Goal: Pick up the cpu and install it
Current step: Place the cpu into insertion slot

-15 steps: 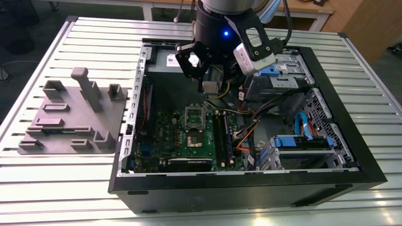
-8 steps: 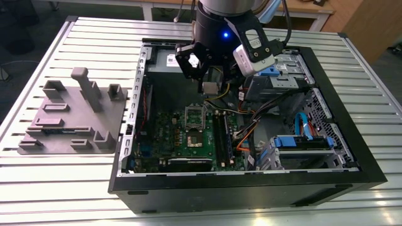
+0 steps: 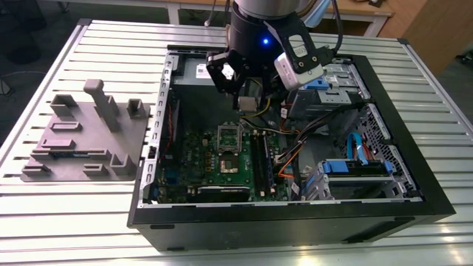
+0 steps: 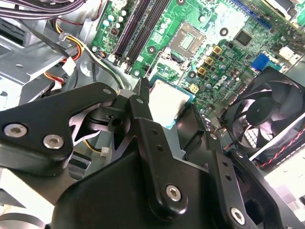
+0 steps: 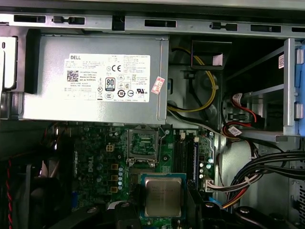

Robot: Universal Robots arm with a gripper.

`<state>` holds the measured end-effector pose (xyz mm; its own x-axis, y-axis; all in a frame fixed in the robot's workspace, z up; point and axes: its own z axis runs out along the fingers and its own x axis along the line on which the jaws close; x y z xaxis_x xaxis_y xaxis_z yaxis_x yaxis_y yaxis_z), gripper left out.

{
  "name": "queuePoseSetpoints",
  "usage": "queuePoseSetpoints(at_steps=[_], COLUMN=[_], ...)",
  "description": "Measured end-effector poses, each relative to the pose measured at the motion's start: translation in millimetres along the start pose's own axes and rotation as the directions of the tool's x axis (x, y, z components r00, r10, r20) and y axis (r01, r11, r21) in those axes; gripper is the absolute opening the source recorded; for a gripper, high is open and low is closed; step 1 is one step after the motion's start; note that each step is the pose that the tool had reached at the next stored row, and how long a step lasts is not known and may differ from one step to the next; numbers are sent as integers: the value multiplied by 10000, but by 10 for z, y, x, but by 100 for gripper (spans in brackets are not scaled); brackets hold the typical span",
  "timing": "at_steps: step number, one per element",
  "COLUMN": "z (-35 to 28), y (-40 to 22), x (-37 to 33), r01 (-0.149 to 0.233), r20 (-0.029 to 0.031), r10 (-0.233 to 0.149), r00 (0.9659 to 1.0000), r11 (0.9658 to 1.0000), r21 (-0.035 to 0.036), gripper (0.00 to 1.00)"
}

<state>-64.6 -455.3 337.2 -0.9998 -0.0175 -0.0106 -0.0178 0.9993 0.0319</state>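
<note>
Gripper point(image 4: 167, 109) clamping cpu point(image 4: 167, 99), above motherboard point(image 4: 233, 57), socket point(image 4: 190, 40) near, power supply point(image 5: 52, 105) alongside

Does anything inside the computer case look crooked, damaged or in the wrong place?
Nothing stands out. The small square silver-grey cpu sits square between the fingers of the black gripper, above the green motherboard. The metal-framed socket is open and empty, and no cable lies across it.

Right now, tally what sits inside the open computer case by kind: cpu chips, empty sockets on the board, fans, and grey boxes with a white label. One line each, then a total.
cpu: 1
empty socket: 1
fan: 1
grey box with white label: 1
Total: 4
</note>
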Motion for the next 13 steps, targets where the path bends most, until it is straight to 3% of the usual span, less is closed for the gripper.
queuePoseSetpoints(at_steps=[7, 13], z=[104, 213], y=[-26, -28], x=[12, 132], r01=[2, -2], r20=[-3, -4], r10=[-2, 2], r00=[10000, 10000], r11=[10000, 10000], r21=[1, 3], gripper=[47, 47])
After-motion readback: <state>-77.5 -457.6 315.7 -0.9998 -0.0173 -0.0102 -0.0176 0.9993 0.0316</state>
